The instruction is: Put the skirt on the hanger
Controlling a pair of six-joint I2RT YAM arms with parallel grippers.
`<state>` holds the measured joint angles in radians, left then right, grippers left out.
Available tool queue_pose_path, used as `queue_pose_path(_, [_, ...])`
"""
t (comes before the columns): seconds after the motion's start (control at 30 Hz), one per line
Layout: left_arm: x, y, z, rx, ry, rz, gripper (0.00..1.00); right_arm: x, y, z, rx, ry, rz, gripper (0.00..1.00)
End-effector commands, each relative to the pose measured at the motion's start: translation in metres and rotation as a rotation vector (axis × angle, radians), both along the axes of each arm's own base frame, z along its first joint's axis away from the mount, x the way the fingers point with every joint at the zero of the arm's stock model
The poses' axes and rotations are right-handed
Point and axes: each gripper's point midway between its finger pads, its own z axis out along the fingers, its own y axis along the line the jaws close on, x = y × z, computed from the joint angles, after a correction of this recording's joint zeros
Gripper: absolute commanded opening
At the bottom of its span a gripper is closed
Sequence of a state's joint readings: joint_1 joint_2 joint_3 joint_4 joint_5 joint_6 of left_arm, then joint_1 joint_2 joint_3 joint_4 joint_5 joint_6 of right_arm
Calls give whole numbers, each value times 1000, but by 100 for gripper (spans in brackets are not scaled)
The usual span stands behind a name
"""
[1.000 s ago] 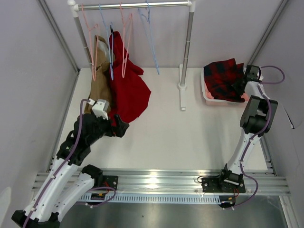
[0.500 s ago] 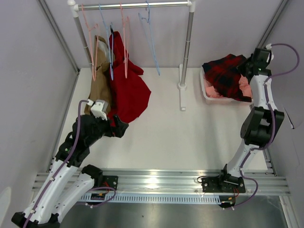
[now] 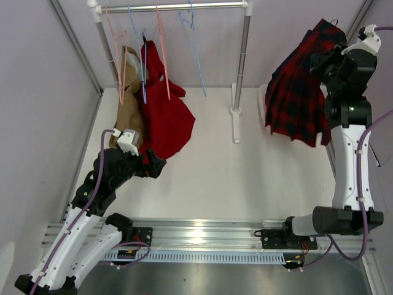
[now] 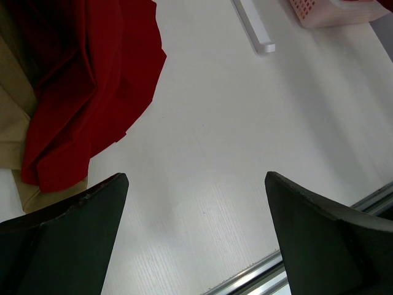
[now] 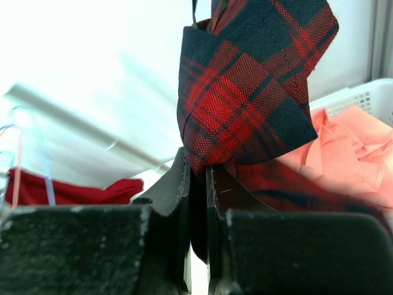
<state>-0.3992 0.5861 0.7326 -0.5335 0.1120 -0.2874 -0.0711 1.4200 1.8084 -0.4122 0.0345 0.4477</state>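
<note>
The plaid skirt (image 3: pixel 301 92) hangs in the air at the far right, held by its top edge in my right gripper (image 3: pixel 325 58), which is raised high. In the right wrist view the fingers (image 5: pixel 178 184) are shut on a fold of the plaid cloth (image 5: pixel 245 98). Pink wire hangers (image 3: pixel 163 55) hang on the rail (image 3: pixel 172 7) at the back left. My left gripper (image 3: pixel 156 165) is open and empty, well above the table beside the solid-red garment (image 3: pixel 163 117); its wrist view shows bare table between the fingers (image 4: pixel 80 227).
Light-blue hangers (image 3: pixel 195 43) also hang on the rail. A tan garment (image 3: pixel 128 104) hangs left of the red one. The rack's right post (image 3: pixel 241 61) stands between the rail and the skirt. A white basket (image 5: pixel 362 98) with salmon-pink cloth (image 5: pixel 344 147) lies below the skirt.
My right arm has risen steeply, lifting the plaid skirt out of the basket until it hangs free. The left arm has stayed still.
</note>
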Motion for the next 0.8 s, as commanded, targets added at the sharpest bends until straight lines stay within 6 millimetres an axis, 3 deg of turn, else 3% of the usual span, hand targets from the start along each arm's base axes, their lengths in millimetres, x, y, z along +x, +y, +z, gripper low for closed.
queue_pose_path(0.0, [1, -5, 8, -13, -36, -25, 99, -49, 16, 69, -51, -194, 11, 0])
queue_pose_path(0.1, [1, -6, 7, -14, -32, -30, 99, -82, 42, 86, -41, -255, 79, 0])
queue_pose_path(0.2, [1, -7, 8, -16, -35, -35, 100, -105, 69, 84, -19, -265, 158, 0])
queue_pose_path(0.33, [0, -7, 8, -17, -36, -35, 99, -119, 102, 62, -42, -217, 264, 0])
queue_pose_path(0.47, [-1, -6, 9, -19, -42, -32, 99, -129, 140, 24, -95, -144, 439, 0])
queue_pose_path(0.5, [-1, -6, 9, -19, -42, -35, 99, -128, 153, -3, -101, -89, 491, 0])
queue_pose_path(0.6, [-1, -7, 8, -19, -37, -37, 99, -145, 185, -47, -116, -24, 581, 0])
queue_pose_path(0.63, [-2, -8, 9, -25, -34, -43, 99, -149, 190, -89, -128, 49, 581, 0])
queue_pose_path(0.67, [-2, -9, 10, -30, -33, -49, 99, -158, 207, -105, -134, 56, 613, 0])
queue_pose_path(0.73, [-3, -13, 12, -50, -14, -57, 99, -172, 222, -148, -151, 110, 642, 0])
queue_pose_path(0.77, [-4, -17, 13, -63, 0, -72, 99, -186, 235, -189, -184, 159, 667, 0])
